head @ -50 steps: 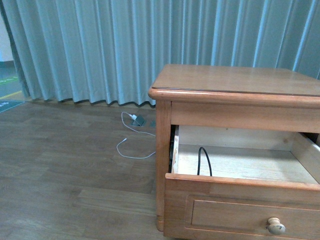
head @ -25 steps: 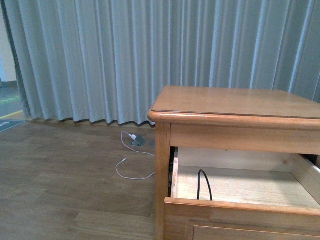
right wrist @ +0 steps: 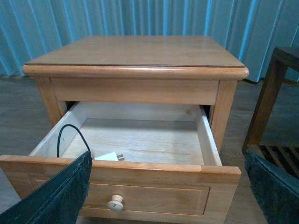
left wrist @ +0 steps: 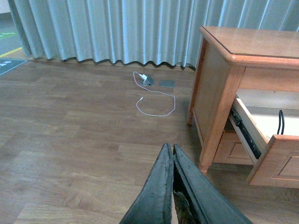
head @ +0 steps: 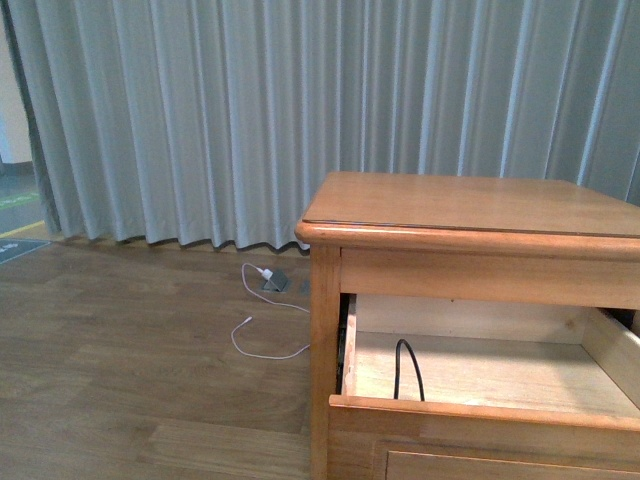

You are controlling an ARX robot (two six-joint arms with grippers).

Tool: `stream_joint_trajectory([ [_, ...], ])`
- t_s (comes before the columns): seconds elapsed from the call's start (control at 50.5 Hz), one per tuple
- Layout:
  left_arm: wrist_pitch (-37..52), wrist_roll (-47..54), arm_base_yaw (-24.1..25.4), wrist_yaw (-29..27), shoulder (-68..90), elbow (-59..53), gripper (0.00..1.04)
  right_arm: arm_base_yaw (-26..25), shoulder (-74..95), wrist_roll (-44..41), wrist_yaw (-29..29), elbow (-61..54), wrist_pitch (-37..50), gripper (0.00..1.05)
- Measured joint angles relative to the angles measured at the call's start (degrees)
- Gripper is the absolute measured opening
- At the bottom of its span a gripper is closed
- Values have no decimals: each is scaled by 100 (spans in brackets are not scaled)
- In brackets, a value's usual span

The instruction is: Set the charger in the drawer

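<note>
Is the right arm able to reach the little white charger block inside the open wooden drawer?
Probably yes. The honey-brown wooden drawer is pulled out, nothing covers the small white charger block, and the open right gripper faces it. Only the drawer's front panel stands between them.

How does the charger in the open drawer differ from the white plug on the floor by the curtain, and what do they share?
Place: the charger lies inside the open drawer; the white plug lies on the floor near the curtain.
Cable: the charger's black cable arches up in a loop; the white plug's thin white cable trails flat across the floor.
Both have a white body with a cable attached.
</note>
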Motion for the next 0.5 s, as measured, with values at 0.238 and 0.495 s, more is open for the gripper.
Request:
stream_joint_trajectory([
  [0.238, 57, 2, 0, 2, -190, -254, 4, 0, 0, 0, 0, 0, 0, 97],
  [0.495, 76, 2, 0, 2, -326, -415, 4, 0, 0, 0, 0, 0, 0, 97],
])
